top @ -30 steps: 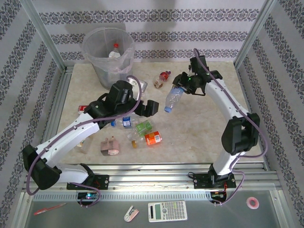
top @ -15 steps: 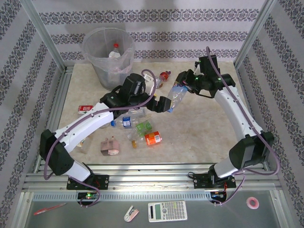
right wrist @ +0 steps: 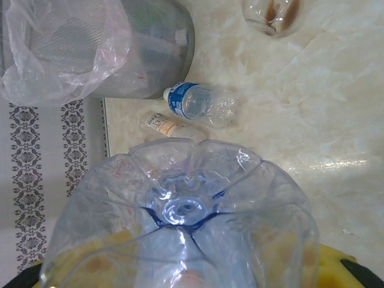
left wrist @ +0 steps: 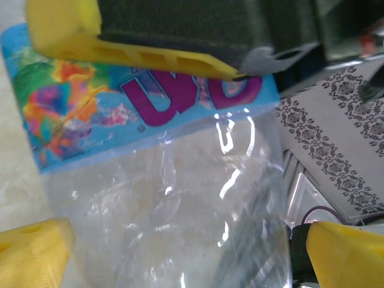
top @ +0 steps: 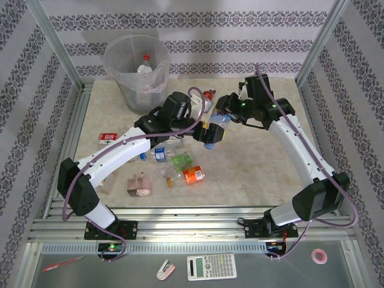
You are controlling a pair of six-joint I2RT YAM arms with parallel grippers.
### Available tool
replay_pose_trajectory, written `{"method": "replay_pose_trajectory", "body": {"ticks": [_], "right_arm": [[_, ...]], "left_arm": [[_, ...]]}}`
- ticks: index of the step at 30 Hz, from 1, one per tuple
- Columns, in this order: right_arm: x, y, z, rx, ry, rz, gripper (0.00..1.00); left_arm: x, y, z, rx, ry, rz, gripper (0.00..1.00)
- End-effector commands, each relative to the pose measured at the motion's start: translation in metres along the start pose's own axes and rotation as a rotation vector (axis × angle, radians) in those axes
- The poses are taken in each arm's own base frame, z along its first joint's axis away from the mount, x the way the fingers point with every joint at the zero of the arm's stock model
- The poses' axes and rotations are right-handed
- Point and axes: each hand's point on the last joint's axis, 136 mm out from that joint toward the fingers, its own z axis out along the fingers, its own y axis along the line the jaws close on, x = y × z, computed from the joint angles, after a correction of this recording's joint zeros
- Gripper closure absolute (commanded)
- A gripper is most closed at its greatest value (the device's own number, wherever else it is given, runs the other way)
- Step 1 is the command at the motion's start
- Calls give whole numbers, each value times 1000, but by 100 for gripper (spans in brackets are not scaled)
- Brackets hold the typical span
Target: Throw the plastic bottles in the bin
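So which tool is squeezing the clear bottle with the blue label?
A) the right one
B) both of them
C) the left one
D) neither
A: the right tool is clamped on the clear bottle, while the left tool stands wide open around it.

Sky-blue label [left wrist: 150, 114] with purple letters on the clear bottle [left wrist: 180, 204]; yellow jaws; beige marbled tabletop [top: 252, 162]; translucent grey bin [top: 137, 72]; grey-and-white ornamental stripes on the walls [top: 192, 24].

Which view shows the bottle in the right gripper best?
Left wrist: the bottle is close up, blue label and crumpled clear body plain. Right wrist sees its base end-on; top external has it small and mostly covered.
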Motion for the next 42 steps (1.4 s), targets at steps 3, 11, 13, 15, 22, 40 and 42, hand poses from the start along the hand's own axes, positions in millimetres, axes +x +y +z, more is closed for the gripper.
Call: {"method": "replay_pose_trajectory", "body": {"ticks": [3, 11, 13, 15, 22, 40, 42], "right_arm": [[10, 20, -9, -68, 10, -10, 72], [24, 23, -2, -72, 58, -32, 72], [23, 22, -2, -68, 54, -33, 72], [23, 22, -2, -65, 53, -37, 70], [20, 27, -1, -83, 59, -40, 51], [-19, 31, -31, -89, -51, -116, 2], [-26, 25, -38, -81, -75, -104, 2]], "left_arm": [[-2, -7, 7, 11, 13, -1, 0], [-7, -8, 6, 11, -4, 19, 16], [-7, -9, 5, 13, -7, 23, 26], [-7, -8, 4, 10, -6, 30, 34], [-6, -5, -2, -21, -15, 38, 46], [10, 37, -34, -200, -84, -38, 48], [14, 44, -41, -229, -93, -57, 48]]}}
